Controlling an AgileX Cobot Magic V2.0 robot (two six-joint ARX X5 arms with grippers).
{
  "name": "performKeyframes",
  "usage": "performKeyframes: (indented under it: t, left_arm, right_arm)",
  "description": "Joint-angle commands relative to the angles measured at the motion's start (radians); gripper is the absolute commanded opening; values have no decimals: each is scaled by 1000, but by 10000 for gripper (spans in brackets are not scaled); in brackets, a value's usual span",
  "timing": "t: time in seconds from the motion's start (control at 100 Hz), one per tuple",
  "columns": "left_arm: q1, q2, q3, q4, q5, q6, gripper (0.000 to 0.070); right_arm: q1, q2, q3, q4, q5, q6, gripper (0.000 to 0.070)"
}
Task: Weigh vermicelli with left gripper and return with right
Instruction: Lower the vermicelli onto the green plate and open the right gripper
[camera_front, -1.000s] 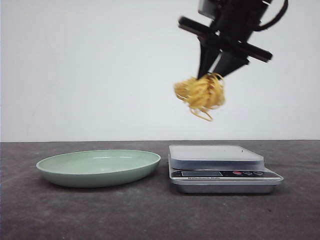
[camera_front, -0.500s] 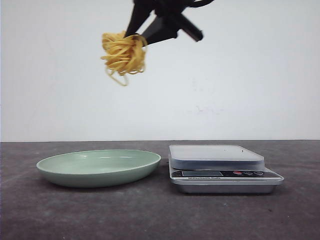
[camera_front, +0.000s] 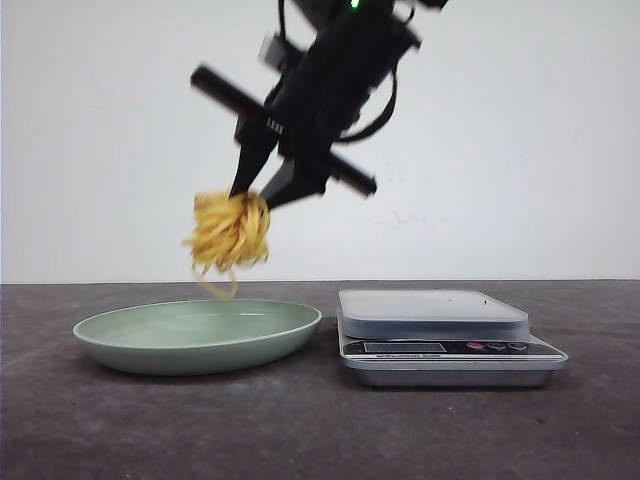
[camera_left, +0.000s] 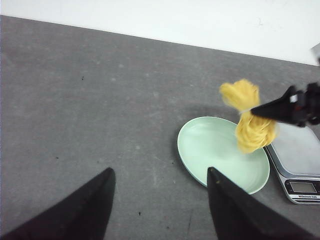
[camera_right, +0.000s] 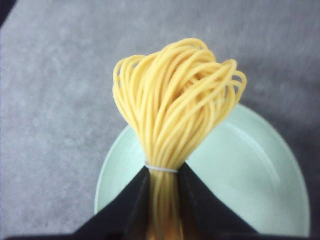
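Yellow vermicelli (camera_front: 229, 231) hangs pinched in the right hand (camera_front: 262, 192) above the green plate (camera_front: 120, 345), the return step apparently near its end. The left hand (camera_left: 159, 200) waits spread, empty. Next: lower inside the rim, clear of the scale (camera_front: 440, 335) beside it.

The vermicelli (camera_front: 229, 234) was a small bundle of thin yellow strands, bunched and looped like a loose nest, with a few stray loops trailing below. It hung in the air, pinched at its top between the tapered tips of the right claw (camera_front: 258, 197), above the green plate (camera_front: 130, 345) and not touching it.
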Motion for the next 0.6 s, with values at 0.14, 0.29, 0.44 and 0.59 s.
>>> performKeyframes:
  t: [0.14, 0.29, 0.44, 0.59]
  left_arm:
    - [-4, -2, 10, 7, -2, -4, 350]
    - [-4, -2, 10, 7, -2, -4, 350]
    - [-4, -2, 10, 8, -2, -4, 350]
    - [-4, -2, 10, 7, -2, -4, 350]
  right_arm:
    - [21, 83, 29, 19, -14, 54, 0]
    - [25, 91, 29, 14, -13, 53, 0]
    - [27, 91, 29, 16, -14, 52, 247]
    - [26, 89, 29, 27, -21, 43, 322]
